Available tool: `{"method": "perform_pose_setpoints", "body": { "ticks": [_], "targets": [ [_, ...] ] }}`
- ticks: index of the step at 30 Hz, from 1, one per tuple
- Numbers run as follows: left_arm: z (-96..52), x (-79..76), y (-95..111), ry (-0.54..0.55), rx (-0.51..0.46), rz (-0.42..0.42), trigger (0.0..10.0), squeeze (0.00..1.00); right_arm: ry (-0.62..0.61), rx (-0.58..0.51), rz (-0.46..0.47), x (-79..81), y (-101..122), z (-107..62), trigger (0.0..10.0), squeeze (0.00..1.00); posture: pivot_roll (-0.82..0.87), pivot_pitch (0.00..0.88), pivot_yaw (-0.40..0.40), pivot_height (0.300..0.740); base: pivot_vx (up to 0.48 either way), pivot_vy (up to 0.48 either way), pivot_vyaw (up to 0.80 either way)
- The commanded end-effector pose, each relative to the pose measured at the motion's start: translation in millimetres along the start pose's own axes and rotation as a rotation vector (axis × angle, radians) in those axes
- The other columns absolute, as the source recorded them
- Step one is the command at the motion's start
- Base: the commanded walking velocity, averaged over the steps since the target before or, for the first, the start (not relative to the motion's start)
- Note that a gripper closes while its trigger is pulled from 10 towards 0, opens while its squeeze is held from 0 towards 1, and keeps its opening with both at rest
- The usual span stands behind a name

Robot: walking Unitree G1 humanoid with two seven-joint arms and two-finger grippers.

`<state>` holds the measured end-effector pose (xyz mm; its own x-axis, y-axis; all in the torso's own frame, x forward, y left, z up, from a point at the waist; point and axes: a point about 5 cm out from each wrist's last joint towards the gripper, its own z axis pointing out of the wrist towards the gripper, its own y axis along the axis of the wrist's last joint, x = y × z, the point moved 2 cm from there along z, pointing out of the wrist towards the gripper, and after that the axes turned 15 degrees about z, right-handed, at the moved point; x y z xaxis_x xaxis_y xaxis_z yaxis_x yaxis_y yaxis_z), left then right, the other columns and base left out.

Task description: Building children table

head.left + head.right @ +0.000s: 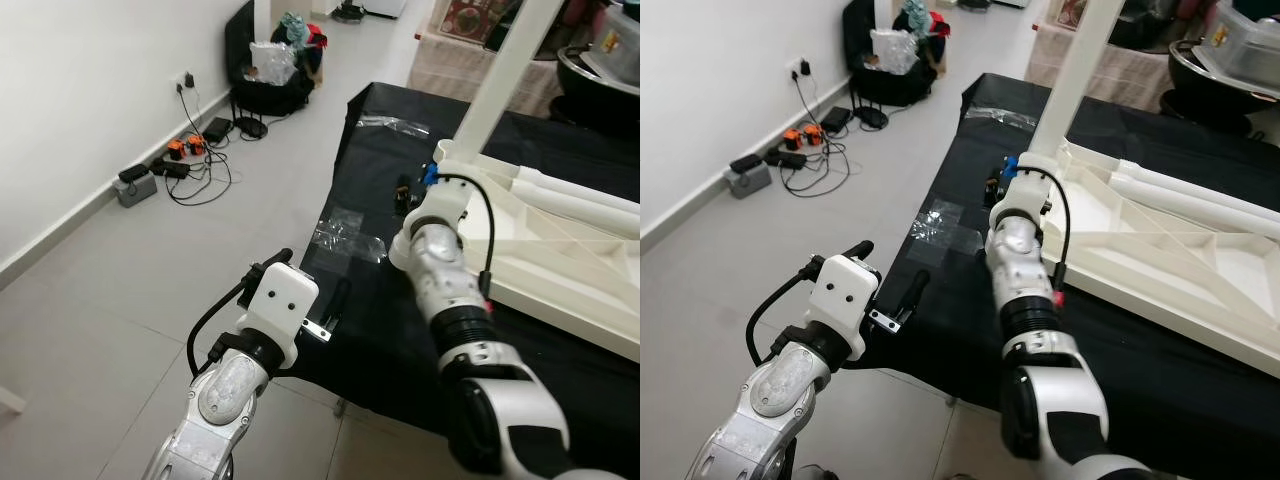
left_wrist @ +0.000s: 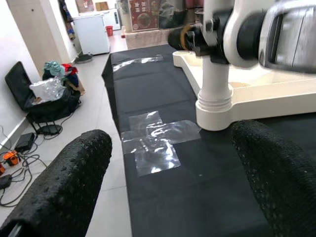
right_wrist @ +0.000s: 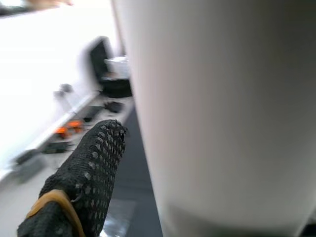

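Covering the work surface, a black cloth [image 1: 400,330] carries the white tabletop [image 1: 1160,250], which lies inverted with its ribbed underside up toward the cloth's right side. One white leg [image 1: 1080,70] stands upright in the socket at the tabletop's near-left corner, and a second white leg [image 1: 590,195] lies flat along the tabletop's far edge. Patches of clear tape [image 2: 153,140] are stuck to the cloth near its left edge, just beside the socket. The right arm reaches forward over the cloth, and the right gripper [image 1: 425,185] is at the base of the upright leg; the right wrist view shows one black finger [image 3: 84,182] close alongside the leg, but whether the fingers clamp it cannot be told. The left gripper [image 1: 890,280] hangs at the cloth's near-left edge with its two fingers spread wide and nothing between them; the left wrist view looks between the two pads [image 2: 64,187] toward the socket. On the grey floor [image 1: 150,290] by the left wall lie cables and chargers [image 1: 175,165], and a black bag [image 1: 270,75] stands farther back.
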<state>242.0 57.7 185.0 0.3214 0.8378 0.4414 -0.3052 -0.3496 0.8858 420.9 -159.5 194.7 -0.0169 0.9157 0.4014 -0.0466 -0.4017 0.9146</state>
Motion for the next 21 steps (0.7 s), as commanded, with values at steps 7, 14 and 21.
{"method": "perform_pose_setpoints", "body": {
  "ticks": [7,14,21],
  "targets": [
    [0.0,-3.3,-1.9,-0.012,0.01,-0.004,10.0,0.0,0.602,0.269,0.102,22.5,-10.0,-15.8,10.0,0.0,0.08,0.074,-0.118,0.74,0.0,0.0,0.0],
    [-0.2,-3.7,-0.9,-0.015,0.008,-0.006,10.0,0.0,0.858,0.405,0.027,30.7,-23.9,-32.9,10.0,0.0,0.08,0.075,-0.118,0.74,0.0,0.0,0.0],
    [-1.3,-4.3,-0.8,-0.017,0.007,-0.004,10.0,0.0,0.912,0.416,0.048,45.4,-30.7,-32.1,0.0,0.0,0.09,0.063,-0.116,0.74,0.0,0.0,0.0]
  ]
}}
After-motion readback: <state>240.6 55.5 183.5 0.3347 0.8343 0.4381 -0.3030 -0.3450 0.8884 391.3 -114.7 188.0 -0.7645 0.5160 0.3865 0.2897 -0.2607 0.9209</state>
